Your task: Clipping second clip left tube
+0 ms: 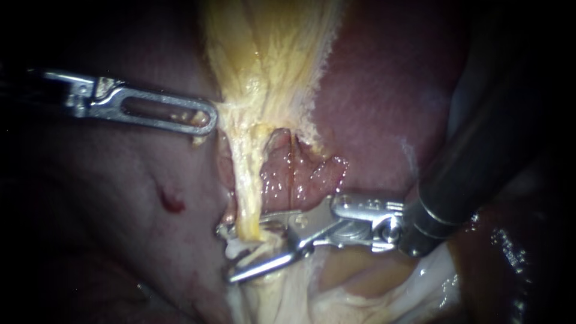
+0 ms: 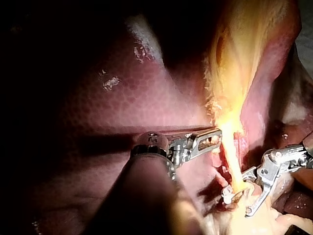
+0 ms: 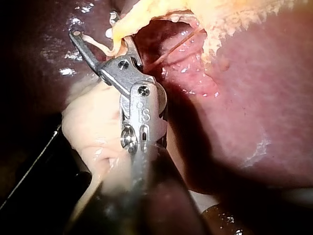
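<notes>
Broadly, the liver [image 1: 390, 108] fills the field, dark red on the right and duller on the left. Against it hangs a sheet of yellow tissue [image 1: 270, 54], wide at the far side and narrowing toward us. Our right instrument [image 1: 228, 255] is the next biggest thing. Its thick dark shaft comes in from the right and ends in metal jaws that stand spread with a clear gap between them, so nothing is pinched there. Our left instrument [image 1: 207, 120] comes in from the left, farther off. Its windowed jaws lie pressed together on the left edge of the yellow tissue, which is drawn out toward their tip, and we judge it is keeping things taut. The left tube [image 1: 247, 192] is the narrow yellow strand running from that sheet toward us into the mouth of the right instrument. A thinner reddish strand [image 1: 293, 174] lies just to its right. Smallest of all, a pale clip [image 1: 237, 246] appears to sit in the spread jaws around the tube, not yet closed. By our reading the placing is done, and the squeeze and the release are left. We cannot make out any other clip on the tube.
</notes>
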Tool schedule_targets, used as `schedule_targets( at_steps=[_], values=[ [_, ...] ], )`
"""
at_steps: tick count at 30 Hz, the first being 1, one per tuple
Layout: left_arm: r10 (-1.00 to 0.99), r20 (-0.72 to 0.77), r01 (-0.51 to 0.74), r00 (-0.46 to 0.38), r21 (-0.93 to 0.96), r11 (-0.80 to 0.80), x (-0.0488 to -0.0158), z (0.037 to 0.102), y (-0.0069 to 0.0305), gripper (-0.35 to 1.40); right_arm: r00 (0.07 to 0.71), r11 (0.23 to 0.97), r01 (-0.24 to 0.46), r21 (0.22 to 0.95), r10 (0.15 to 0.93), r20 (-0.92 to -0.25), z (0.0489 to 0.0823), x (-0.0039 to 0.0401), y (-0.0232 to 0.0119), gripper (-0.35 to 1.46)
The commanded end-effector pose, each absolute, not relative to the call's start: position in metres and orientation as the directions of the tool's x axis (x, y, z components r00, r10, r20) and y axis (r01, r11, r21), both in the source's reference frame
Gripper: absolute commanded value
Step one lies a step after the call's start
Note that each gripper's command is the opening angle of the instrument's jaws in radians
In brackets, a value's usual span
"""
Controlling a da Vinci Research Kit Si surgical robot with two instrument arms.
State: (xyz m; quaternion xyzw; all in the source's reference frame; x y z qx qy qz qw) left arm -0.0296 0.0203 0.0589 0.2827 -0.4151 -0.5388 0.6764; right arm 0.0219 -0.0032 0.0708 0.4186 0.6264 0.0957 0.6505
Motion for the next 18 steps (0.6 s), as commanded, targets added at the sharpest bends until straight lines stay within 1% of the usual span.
schedule_targets(
  at_steps=[1, 8, 18],
  values=[
    [-0.963, 0.258, 0.494, 0.075, 0.830, 0.260, -0.0296, 0.0590, 0.0203, -0.35, 0.197, 0.631, 0.402, 0.664, 0.648, -0.736, 0.0704, 0.0220, -0.0034, 0.49],
    [-0.963, 0.258, 0.494, 0.075, 0.830, 0.261, -0.0295, 0.0592, 0.0203, -0.35, 0.198, 0.626, 0.416, 0.659, 0.646, -0.738, 0.0693, 0.0220, -0.0040, 0.48],
    [-0.963, 0.259, 0.494, 0.075, 0.829, 0.262, -0.0296, 0.0593, 0.0203, -0.35, 0.195, 0.626, 0.417, 0.659, 0.646, -0.738, 0.0694, 0.0221, -0.0040, 0.46]
  ],
)
